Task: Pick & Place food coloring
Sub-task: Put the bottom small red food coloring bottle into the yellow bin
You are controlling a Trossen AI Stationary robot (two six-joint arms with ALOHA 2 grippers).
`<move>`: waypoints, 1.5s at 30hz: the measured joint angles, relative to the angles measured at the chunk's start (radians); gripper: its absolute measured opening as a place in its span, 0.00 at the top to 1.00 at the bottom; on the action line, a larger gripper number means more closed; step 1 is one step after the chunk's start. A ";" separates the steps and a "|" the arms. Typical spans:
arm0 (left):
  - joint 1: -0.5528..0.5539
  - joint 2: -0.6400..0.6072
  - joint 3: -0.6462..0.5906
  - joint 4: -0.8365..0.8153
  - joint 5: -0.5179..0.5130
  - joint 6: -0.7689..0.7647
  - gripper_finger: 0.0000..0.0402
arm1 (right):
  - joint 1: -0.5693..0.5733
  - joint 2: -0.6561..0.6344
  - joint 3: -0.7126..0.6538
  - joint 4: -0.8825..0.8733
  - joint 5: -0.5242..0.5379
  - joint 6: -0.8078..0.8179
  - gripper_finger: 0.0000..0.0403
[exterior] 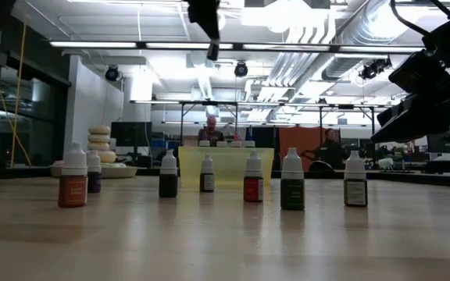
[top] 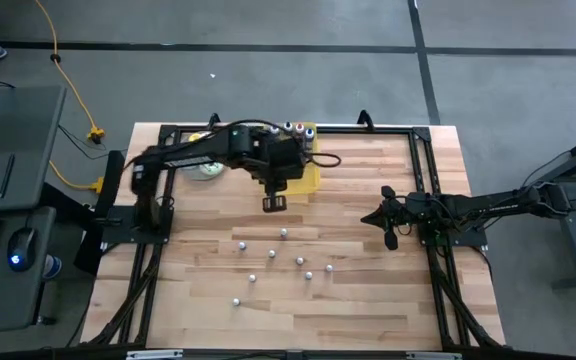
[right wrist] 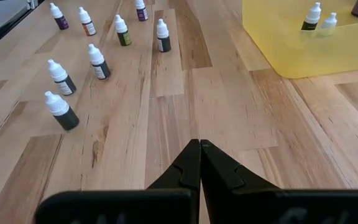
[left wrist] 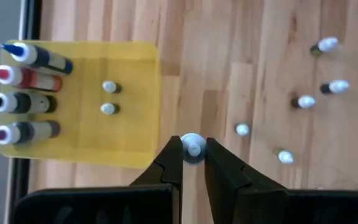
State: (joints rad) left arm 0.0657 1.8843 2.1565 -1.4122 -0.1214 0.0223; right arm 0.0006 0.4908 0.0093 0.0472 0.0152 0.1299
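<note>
Left end effector (left wrist: 193, 163) is clamped on a tiny white-capped food coloring bottle (left wrist: 193, 148) just off the yellow tray (left wrist: 135, 68) near frame center, eight more bottles (top: 283, 234) sit lower-middle on the table (top: 368, 300), right end effector (right wrist: 199, 163) pinched closed on nothing.

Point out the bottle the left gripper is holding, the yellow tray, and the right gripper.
held bottle (left wrist: 194, 148), left wrist view, its white cap between the fingers.
yellow tray (left wrist: 135, 81), left wrist view, bare floor.
right gripper (right wrist: 199, 163), right wrist view, fingertips together.
</note>
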 joint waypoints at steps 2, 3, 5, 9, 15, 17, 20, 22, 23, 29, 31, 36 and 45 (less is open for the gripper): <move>0.000 -0.073 -0.137 0.096 0.000 0.000 0.93 | 0.000 0.000 0.000 0.000 0.000 0.000 1.00; 0.000 -0.115 -0.219 0.163 0.002 0.000 0.93 | 0.000 0.000 0.000 0.000 0.000 0.000 1.00; 0.013 -0.187 -0.376 0.289 0.011 0.000 0.93 | 0.000 0.000 0.000 0.001 0.000 0.000 1.00; 0.060 -0.277 -0.608 0.512 0.033 -0.011 0.93 | 0.000 0.000 0.000 0.001 0.000 0.000 1.00; 0.167 -0.274 -0.724 0.644 0.085 -0.061 0.93 | 0.000 0.000 0.000 -0.001 0.000 0.000 1.00; 0.202 -0.259 -0.731 0.691 0.090 -0.068 0.93 | 0.000 0.000 0.000 0.001 0.000 0.000 1.00; 0.254 -0.239 -0.734 0.709 0.093 -0.079 0.93 | 0.000 0.000 0.000 0.001 0.000 0.000 1.00; 0.293 -0.226 -0.733 0.728 0.094 -0.096 0.93 | 0.000 0.000 0.000 0.001 0.000 0.000 1.00; 0.312 -0.217 -0.735 0.721 0.097 -0.106 0.93 | 0.000 0.000 0.000 0.000 0.000 0.000 1.00; 0.391 -0.122 -0.734 0.827 0.088 -0.175 0.93 | 0.000 -0.001 0.000 0.001 0.000 0.000 1.00; 0.409 -0.093 -0.733 0.855 0.087 -0.191 0.93 | 0.000 -0.001 0.000 0.000 0.000 0.000 1.00; 0.435 -0.020 -0.733 0.949 0.080 -0.272 0.93 | 0.000 -0.001 0.000 0.002 0.000 0.000 1.00; 0.443 0.019 -0.733 0.961 -0.058 -0.391 0.93 | 0.000 -0.001 0.000 0.001 0.000 0.000 1.00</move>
State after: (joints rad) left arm 0.5091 1.9034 1.4231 -0.4512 -0.1794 -0.3685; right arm 0.0008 0.4896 0.0093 0.0486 0.0151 0.1299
